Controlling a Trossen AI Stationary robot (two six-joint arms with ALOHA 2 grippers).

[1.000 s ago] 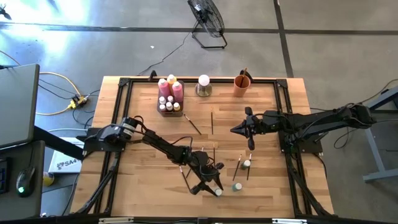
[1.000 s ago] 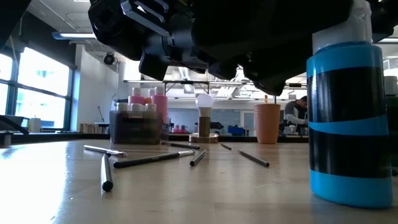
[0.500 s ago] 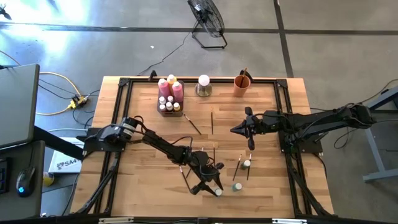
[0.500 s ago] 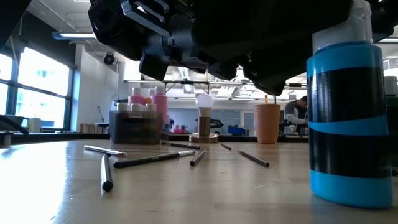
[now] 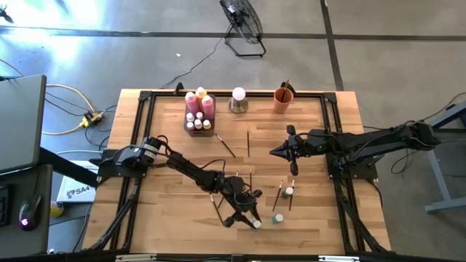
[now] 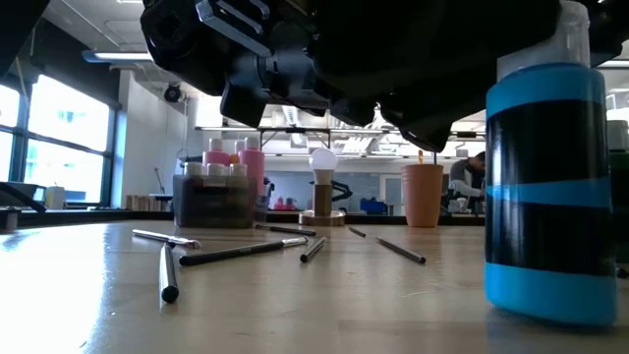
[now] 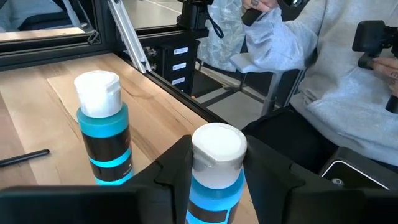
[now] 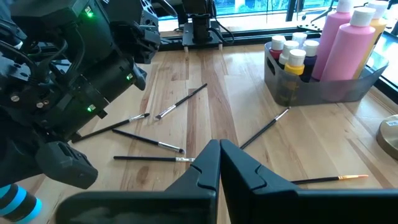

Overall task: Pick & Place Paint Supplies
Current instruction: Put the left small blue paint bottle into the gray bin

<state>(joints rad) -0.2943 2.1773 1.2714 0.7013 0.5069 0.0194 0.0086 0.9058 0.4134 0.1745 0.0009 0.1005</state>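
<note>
The blue bottle [image 6: 548, 192] has risen slightly, clamped by the left gripper [image 5: 249, 218] (right gripper [image 8: 219, 163] closed).

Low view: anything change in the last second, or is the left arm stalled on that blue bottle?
Barely. The blue bottle, clamped in the left gripper, has crept slightly upward in the low view, with its bands sitting higher. Whether it has cleared the tabletop is unclear. Unchanged: the right gripper, shut and empty over mid-table, the loose paintbrushes and the second blue bottle.
</note>
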